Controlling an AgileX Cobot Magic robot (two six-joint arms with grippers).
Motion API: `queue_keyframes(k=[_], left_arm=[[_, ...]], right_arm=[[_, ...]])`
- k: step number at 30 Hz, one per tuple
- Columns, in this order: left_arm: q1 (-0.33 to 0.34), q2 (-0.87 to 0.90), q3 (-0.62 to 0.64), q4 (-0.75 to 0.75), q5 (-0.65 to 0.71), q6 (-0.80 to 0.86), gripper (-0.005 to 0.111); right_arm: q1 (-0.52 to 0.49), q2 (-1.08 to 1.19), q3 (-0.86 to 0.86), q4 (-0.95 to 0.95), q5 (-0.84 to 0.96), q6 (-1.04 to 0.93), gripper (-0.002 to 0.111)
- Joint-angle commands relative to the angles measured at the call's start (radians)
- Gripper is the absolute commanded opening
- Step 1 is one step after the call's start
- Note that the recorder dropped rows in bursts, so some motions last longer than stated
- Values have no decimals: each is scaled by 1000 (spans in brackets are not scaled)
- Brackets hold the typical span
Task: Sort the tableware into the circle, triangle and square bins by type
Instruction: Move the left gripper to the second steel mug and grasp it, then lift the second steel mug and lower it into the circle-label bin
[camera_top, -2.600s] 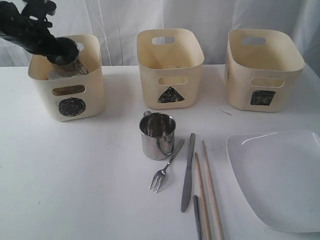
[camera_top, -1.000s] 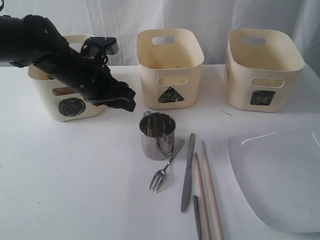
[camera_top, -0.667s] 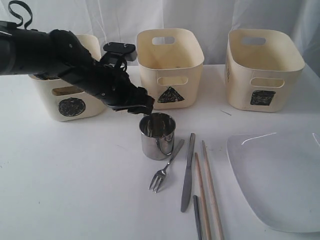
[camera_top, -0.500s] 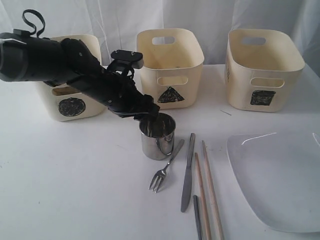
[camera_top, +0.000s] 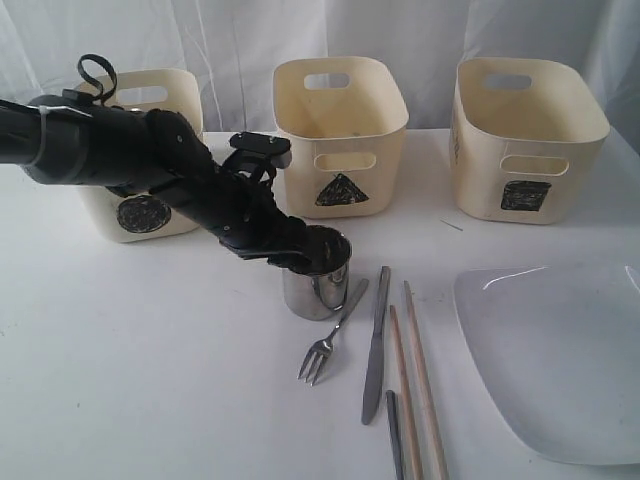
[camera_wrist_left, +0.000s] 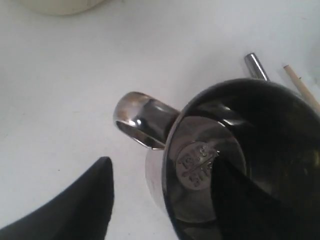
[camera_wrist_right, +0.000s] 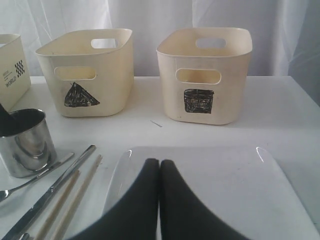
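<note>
Reaching from the left of the exterior view, the black left arm crosses in front of the circle bin (camera_top: 185, 100) and ends at the steel mug (camera_top: 318, 285). Left gripper (camera_top: 300, 250) spread wide and straddling the mug wall (camera_wrist_left: 161, 162): one finger (camera_wrist_left: 235, 200) is down inside the mug, the other (camera_wrist_left: 85, 200) is outside, near the looped handle (camera_wrist_left: 140, 117). No squeeze visible; the outer finger stands apart from the steel. The mug is upright on the white table (camera_top: 150, 380), in front of the triangle bin (camera_top: 380, 190).

Fork (camera_top: 330, 340) lies just beside the mug, its handle end at the mug's base, tines pointing toward the near edge. Knife (camera_top: 376, 340) is next to it, then the wooden chopsticks (camera_top: 415, 380), all roughly parallel. A large white squarish plate (camera_top: 550, 350) sits at the right, in front of the square bin (camera_top: 480, 180).

The three cream bins stand in a row along the back: circle left, triangle middle, square right. Nothing can be made out in the triangle or square bins from here.

Right gripper (camera_wrist_right: 159, 165) has its fingers pressed together, holding nothing, above the near part of the plate (camera_wrist_right: 225, 180). It is out of the exterior view.
</note>
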Motion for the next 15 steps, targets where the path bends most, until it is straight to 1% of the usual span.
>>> queue_keyframes(k=[1, 5, 6, 10, 12, 13, 14, 15], left_arm=[[-4, 5, -5, -5, 1, 2, 40], [-4, -7, -5, -3, -28, 4, 6], [-4, -14, -5, -3, -38, 4, 0], [-4, -66, -5, 16, -64, 4, 0], [-3, -151, -5, 57, -39, 12, 0], [-3, -229, -5, 123, -6, 12, 0], [-3, -263, -5, 168, 1, 12, 0], [7, -347, -5, 270, -4, 5, 0]], right_arm=[[3, -3, 5, 1, -9, -4, 0], [3, -3, 5, 1, -9, -4, 0], [3, -3, 5, 1, -9, -4, 0], [3, -3, 5, 1, -9, -4, 0], [3, -3, 5, 1, -9, -4, 0], [3, -3, 5, 1, -9, -4, 0], [3, -3, 5, 1, -9, -4, 0], [3, -3, 5, 1, -9, -4, 0]])
